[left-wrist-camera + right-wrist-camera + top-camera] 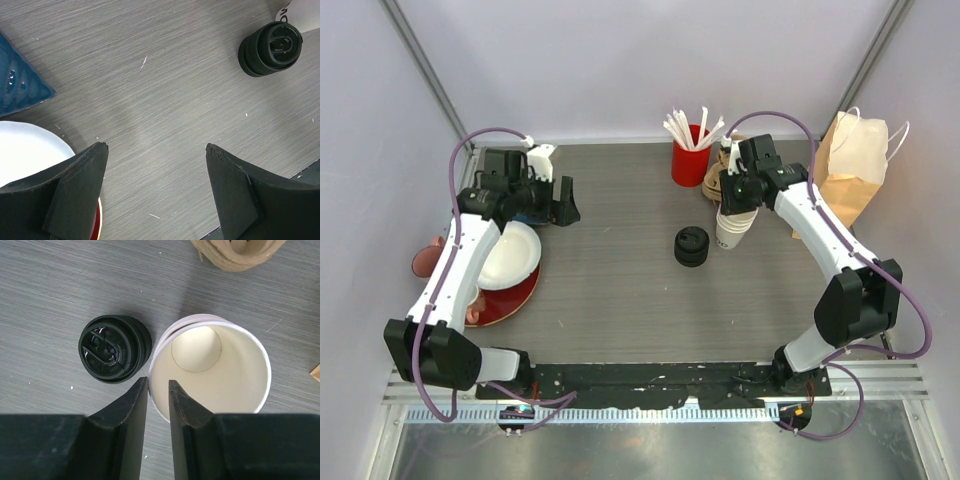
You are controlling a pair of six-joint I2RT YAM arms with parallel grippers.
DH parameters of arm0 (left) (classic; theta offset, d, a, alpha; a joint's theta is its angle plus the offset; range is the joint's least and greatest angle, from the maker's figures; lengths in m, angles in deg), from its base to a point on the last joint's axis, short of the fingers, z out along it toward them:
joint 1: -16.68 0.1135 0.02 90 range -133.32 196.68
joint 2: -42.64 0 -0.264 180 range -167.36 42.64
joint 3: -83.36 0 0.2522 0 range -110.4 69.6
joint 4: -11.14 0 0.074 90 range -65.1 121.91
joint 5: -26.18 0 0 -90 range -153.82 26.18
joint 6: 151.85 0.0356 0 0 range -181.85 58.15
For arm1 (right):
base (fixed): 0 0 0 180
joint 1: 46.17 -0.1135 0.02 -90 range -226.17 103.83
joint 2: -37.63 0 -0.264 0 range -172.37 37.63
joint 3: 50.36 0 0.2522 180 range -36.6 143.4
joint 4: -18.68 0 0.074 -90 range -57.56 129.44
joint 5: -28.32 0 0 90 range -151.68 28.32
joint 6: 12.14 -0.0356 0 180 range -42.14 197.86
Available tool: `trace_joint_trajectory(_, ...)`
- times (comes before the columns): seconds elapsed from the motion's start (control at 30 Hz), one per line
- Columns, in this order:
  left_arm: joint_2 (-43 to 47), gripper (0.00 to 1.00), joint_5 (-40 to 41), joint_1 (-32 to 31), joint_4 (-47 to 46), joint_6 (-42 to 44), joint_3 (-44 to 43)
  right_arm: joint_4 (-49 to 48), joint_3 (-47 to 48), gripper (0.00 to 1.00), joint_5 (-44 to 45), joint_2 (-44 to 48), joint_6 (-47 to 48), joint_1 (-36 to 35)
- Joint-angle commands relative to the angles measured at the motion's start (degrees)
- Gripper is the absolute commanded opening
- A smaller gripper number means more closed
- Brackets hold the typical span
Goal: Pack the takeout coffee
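Note:
The takeout coffee is out of view; no lidded cup shows in any frame. A white lidless cup (733,228) (235,370) stands right of centre, beside a stack of black lids (691,246) (112,347) (270,47). My right gripper (735,200) (158,380) hangs over the cup's left rim. One finger is outside the wall and one inside, and a narrow gap still shows between them. My left gripper (560,203) (156,146) stands wide open over bare table at the back left, holding nothing.
A red cup of white stirrers (689,160) and brown cardboard sleeves (718,178) (235,252) stand behind the white cup. A brown paper bag (853,165) stands at the back right. A white plate (510,255) on a red plate (505,300) lies under the left arm.

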State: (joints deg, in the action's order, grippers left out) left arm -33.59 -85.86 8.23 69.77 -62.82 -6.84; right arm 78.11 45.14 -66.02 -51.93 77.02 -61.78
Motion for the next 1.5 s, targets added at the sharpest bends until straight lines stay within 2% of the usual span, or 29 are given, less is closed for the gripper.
trace_joint_trajectory(0.0, -0.3, 0.83, -0.2, 0.2, -0.5, 0.7, 0.4, -1.6, 2.5, 0.26, 0.4, -0.1, 0.7, -0.4)
trace_joint_trajectory(0.07, -0.3, 0.84, -0.2, 0.2, -0.6, 0.7, 0.6, -1.6, 2.6, 0.21, 0.2, -0.2, 1.9, -0.3)
trace_joint_trajectory(0.23, -0.5, 0.83, -0.1, 0.2, -0.8, 2.6, 0.9, -1.7, 2.5, 0.17, 0.7, -0.5, 2.7, -0.5)
trace_joint_trajectory(0.33, -0.6, 0.83, -0.2, 0.2, -0.9, 2.6, 1.0, -1.8, 2.4, 0.18, 1.1, -0.6, 2.9, -0.6)
trace_joint_trajectory(0.4, -0.7, 0.83, -0.4, 0.2, -1.1, 2.7, 1.0, -1.9, 2.1, 0.24, 1.4, -0.8, 3.3, -0.7)
trace_joint_trajectory(0.47, -0.7, 0.83, -0.4, 0.2, -1.3, 2.8, 1.0, -1.9, 2.1, 0.25, 2.1, -1.1, 3.7, -0.8)
trace_joint_trajectory(0.57, -0.7, 0.83, -0.7, 0.2, -1.4, 2.7, 0.9, -1.8, 2.1, 0.17, 2.1, -1.2, 3.7, -1.0)
trace_joint_trajectory(0.6, -0.6, 0.83, -1.0, 0.2, -1.3, 2.9, 0.9, -1.9, 2.3, 0.1, 2.0, -1.1, 3.7, -1.0)
trace_joint_trajectory(0.73, -0.6, 0.83, -1.3, 0.2, -1.3, 3.1, 0.9, -1.7, 2.9, 0.01, 1.9, -0.5, 3.5, -1.1)
trace_joint_trajectory(0.93, -0.6, 0.83, -1.5, 0.2, -1.2, 3.3, 0.7, 0.6, 5.4, 0.01, 4.1, 1.5, 3.9, -1.2)
trace_joint_trajectory(1.13, -0.5, 0.83, -1.9, 0.2, -1.4, 3.5, 0.2, 1.6, 6.3, 0.01, 10.5, 3.5, 6.6, -2.2)
trace_joint_trajectory(1.33, -0.7, 0.83, -2.8, 0.3, -1.5, 3.2, 0.3, 2.2, 6.3, 0.01, 11.9, 4.0, 8.0, -2.5)
trace_joint_trajectory(1.47, -0.5, 0.83, -2.8, 0.2, -1.4, 3.2, 0.2, 3.8, 11.0, 0.01, 13.4, 4.5, 8.4, -2.8)
